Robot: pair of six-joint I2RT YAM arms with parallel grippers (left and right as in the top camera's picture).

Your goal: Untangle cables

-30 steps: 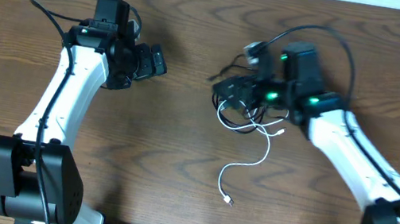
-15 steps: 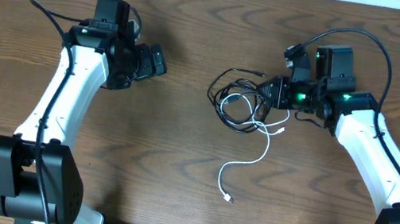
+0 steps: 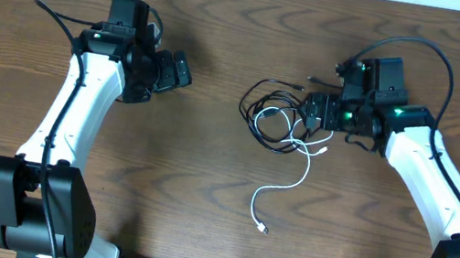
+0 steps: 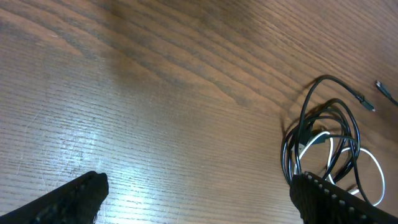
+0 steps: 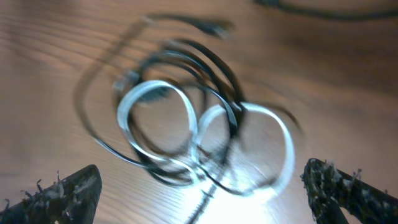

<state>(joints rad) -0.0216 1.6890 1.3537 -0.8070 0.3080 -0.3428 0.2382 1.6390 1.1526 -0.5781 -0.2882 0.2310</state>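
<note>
Though knotted in loops on the table (image 3: 200,198), just two cables: one black cable (image 3: 257,105), one white cable (image 3: 302,173). Right beside the right gripper (image 3: 315,107), its jaws wide apart, holding nothing. Well apart from the left gripper (image 3: 182,70), jaws wide apart too, empty. One end of the white cable lying loose.

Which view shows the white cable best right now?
Overhead: the white cable shows whole, loops to free plug. Left wrist catches only its loops at the frame edge; right wrist shows them blurred, tail cut off.
</note>
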